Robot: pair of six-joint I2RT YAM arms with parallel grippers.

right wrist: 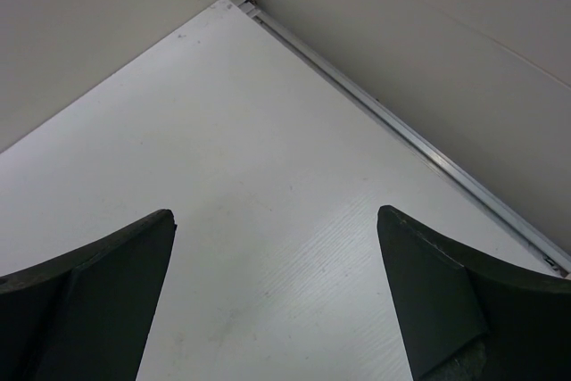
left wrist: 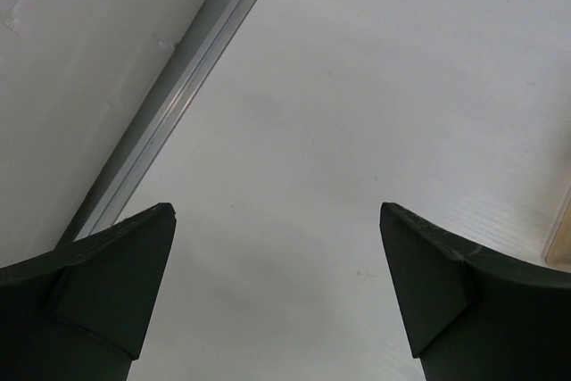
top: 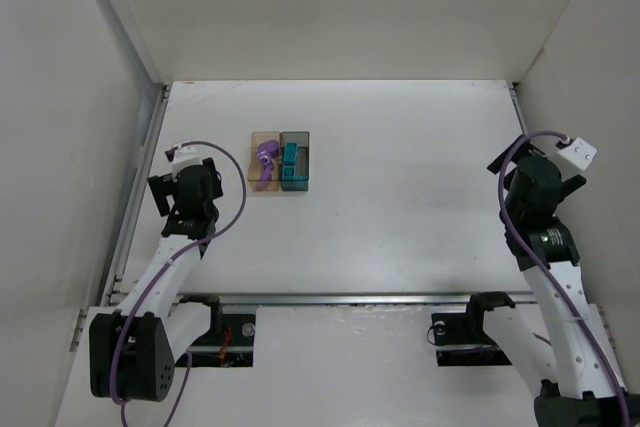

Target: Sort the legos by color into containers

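Note:
In the top view two joined containers stand on the white table left of centre. The amber container [top: 255,179] holds purple legos [top: 265,158]. The dark grey container [top: 303,139] holds teal legos [top: 290,164]. My left gripper [top: 186,182] is open and empty, to the left of the containers; its wrist view [left wrist: 277,211] shows only bare table between the fingers. My right gripper [top: 540,179] is open and empty near the right wall; its wrist view [right wrist: 276,213] shows bare table. No loose legos show on the table.
White walls enclose the table on the left, back and right. A metal rail [left wrist: 169,104] runs along the left wall's foot, and another [right wrist: 401,127] along the right wall. An amber edge [left wrist: 560,238] shows at the left wrist view's right border.

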